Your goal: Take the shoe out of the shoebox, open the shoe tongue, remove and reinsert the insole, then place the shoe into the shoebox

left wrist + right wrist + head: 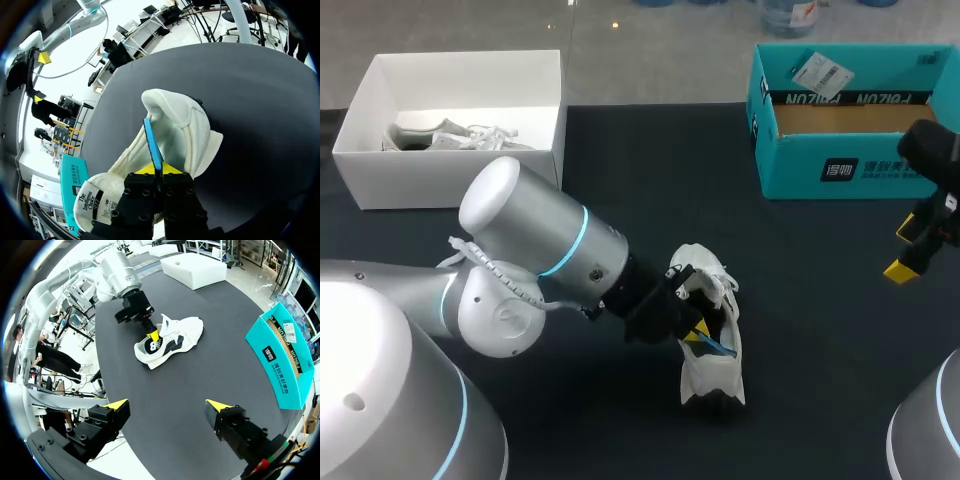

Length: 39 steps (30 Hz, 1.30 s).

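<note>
- Sitting at 10 o'clock on the table [620, 180], the white box [450, 175] holds a pale second shoe [420, 130], partly hidden by the box wall.
- The teal shoebox [800, 170] at 2 o'clock shows a brown floor and a tag [823, 72].
- The white shoe [715, 375] lies near the centre, toward 5 o'clock.
- The left tool [159, 170] pinches the blue insole [151, 140] at the shoe's opening.
- The right tool [167, 407], at 3 o'clock, has its fingers spread wide.

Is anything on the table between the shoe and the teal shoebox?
Nothing visible: bare table lies between the shoe and the teal shoebox. The right gripper hangs beside that path.
</note>
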Each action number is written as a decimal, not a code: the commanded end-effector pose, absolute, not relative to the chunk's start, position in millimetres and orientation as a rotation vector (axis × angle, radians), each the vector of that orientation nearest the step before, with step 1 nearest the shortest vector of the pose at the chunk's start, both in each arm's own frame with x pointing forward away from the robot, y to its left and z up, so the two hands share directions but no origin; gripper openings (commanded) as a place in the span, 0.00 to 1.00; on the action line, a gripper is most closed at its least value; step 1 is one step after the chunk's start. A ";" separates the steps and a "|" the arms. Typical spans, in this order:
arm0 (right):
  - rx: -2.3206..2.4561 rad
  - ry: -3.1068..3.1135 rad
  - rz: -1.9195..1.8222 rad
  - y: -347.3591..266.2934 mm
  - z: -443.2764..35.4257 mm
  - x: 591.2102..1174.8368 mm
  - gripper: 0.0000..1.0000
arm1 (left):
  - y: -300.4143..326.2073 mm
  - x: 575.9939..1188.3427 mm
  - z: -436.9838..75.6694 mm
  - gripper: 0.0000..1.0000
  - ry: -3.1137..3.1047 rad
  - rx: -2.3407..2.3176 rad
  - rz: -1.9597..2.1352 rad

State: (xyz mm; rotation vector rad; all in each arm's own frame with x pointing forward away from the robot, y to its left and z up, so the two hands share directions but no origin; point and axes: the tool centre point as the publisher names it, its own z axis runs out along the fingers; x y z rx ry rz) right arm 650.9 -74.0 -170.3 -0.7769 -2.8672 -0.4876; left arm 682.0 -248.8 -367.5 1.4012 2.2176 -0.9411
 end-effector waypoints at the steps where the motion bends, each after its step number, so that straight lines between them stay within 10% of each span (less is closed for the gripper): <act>1: -0.777 -2.865 -0.482 -73.1 -171.1 652.8 1.00 | -244.3 681.7 -366.9 0.00 2.211 1.407 -0.937; 4: -0.777 -2.865 -0.482 -73.1 -171.1 652.8 1.00 | -241.0 680.8 -359.0 0.00 2.191 1.421 -0.930; 6: -0.777 -2.865 -0.482 -73.1 -171.1 652.8 1.00 | -238.1 680.1 -352.8 0.77 2.180 1.430 -0.929; 7: -0.777 -2.865 -0.482 -73.1 -171.1 652.8 1.00 | -236.7 680.0 -350.2 1.00 2.170 1.438 -0.919; 39: -0.777 -2.865 -0.482 -73.1 -171.1 652.8 1.00 | -208.0 659.6 -286.6 1.00 2.280 1.835 -0.780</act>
